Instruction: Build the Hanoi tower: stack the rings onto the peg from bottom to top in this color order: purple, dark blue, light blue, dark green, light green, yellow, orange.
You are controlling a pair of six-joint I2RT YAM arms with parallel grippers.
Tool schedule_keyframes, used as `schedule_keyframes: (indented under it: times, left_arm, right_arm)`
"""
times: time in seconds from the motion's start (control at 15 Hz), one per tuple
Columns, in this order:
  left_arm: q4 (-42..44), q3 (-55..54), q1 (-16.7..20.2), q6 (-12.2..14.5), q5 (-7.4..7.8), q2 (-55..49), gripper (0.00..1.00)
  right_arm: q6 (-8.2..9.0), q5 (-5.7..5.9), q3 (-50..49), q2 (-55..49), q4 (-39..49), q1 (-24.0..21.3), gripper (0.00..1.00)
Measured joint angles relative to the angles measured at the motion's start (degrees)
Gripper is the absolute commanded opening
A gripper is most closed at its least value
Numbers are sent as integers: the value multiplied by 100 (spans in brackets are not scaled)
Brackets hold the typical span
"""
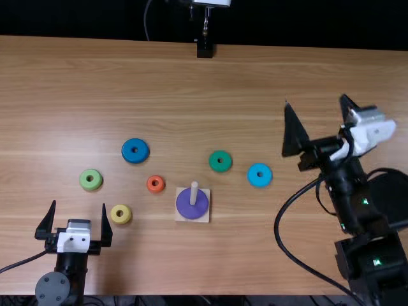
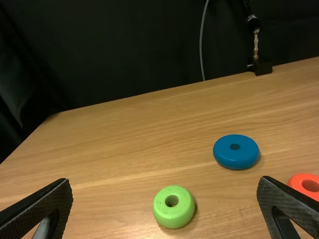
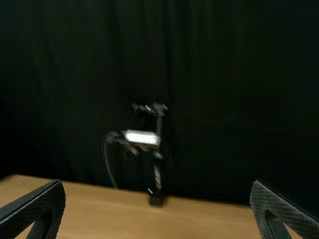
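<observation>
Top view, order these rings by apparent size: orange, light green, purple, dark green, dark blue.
Purple ring
Dark blue ring
Dark green ring and light green ring, too alike to rank
Orange ring

Wood table (image 1: 255,76) here, light brown, with a black curtain (image 3: 224,89) along its 12 o'clock side. Also at 12, right by the far edge, there's a skinny stand (image 1: 206,27) on a blocky black base (image 1: 204,50), some white bit (image 3: 142,137) up top, plus a thin cable (image 1: 146,22) hanging around 10 o'clock from the base.
</observation>
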Motion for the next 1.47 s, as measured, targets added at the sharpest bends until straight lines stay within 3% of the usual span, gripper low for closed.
schedule_keyframes:
  times: [0.27, 0.4, 0.8, 1.07, 1.47]
  left_arm:
    - [0, 0, 0, 4, 0, 0, 100]
    - [2, 0, 0, 2, 0, 0, 100]
    - [0, 0, 0, 0, -2, 0, 100]
    - [0, 0, 0, 0, -2, 0, 100]
    - [0, 0, 0, 0, -2, 0, 100]
  right_arm:
    - [-2, 4, -1810, -2000, -79, -507, 100]
    - [-4, 4, -2356, -3023, -24, -522, 100]
    - [-2, 2, -3869, -4850, -46, -723, 100]
    - [-11, 4, -4382, -5462, -44, -789, 100]
    - [-304, 0, -4924, -5473, -63, -789, 100]
